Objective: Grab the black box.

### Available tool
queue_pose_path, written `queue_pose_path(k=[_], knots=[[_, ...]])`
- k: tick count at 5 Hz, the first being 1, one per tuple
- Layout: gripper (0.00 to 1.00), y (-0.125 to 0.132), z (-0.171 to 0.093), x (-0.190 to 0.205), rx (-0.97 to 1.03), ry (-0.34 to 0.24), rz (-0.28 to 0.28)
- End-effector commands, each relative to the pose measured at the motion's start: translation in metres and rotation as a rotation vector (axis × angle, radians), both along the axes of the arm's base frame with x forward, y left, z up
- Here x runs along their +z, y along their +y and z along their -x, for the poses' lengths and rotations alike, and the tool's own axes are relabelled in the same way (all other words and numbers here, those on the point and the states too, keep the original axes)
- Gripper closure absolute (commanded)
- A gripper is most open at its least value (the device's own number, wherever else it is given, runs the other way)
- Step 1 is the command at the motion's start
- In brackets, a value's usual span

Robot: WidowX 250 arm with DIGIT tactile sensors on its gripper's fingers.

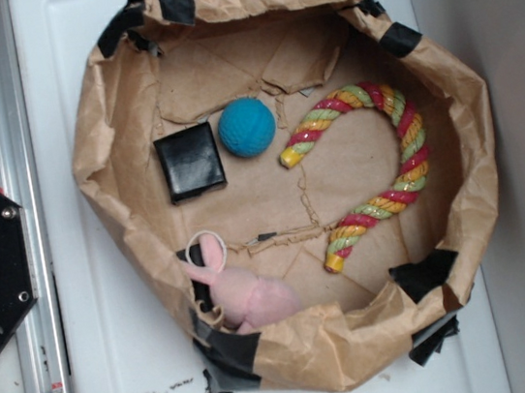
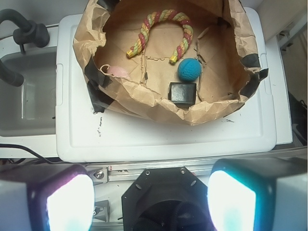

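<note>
Beside teal ball [image 1: 246, 127], black box [image 1: 189, 162] waits; gripper [image 2: 150, 195] w/ jaws spread wide may nudge ball instead.

The black box [image 1: 189, 162] looks slightly glossy and smooth, catching a dull sheen on its top. Beside it the teal ball [image 1: 247, 127] has a matt, finely textured skin. The bin [image 1: 87, 133] around them is creased brown paper, rough and wrinkled, patched with black tape [image 1: 401, 38]. The rope toy [image 1: 375, 161] is twisted cord, the pink toy [image 1: 252, 296] soft plush. Underneath lies a smooth white plastic lid [image 2: 168, 139]; my rail [image 1: 15, 192] is brushed metal.
</note>
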State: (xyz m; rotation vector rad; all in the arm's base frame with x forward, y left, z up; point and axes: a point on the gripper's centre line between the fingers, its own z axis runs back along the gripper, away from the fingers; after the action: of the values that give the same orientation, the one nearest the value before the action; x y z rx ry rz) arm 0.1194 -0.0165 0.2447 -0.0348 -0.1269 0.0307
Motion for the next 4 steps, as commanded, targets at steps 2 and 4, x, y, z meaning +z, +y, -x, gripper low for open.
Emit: queue_pose_path(k=[2, 4], knots=[[0.00, 0.072, -0.116, -0.100, 0.001, 0.088, -0.077], [0.00, 0.041, -0.091, -0.157, -0.219, 0.332, 0.095]])
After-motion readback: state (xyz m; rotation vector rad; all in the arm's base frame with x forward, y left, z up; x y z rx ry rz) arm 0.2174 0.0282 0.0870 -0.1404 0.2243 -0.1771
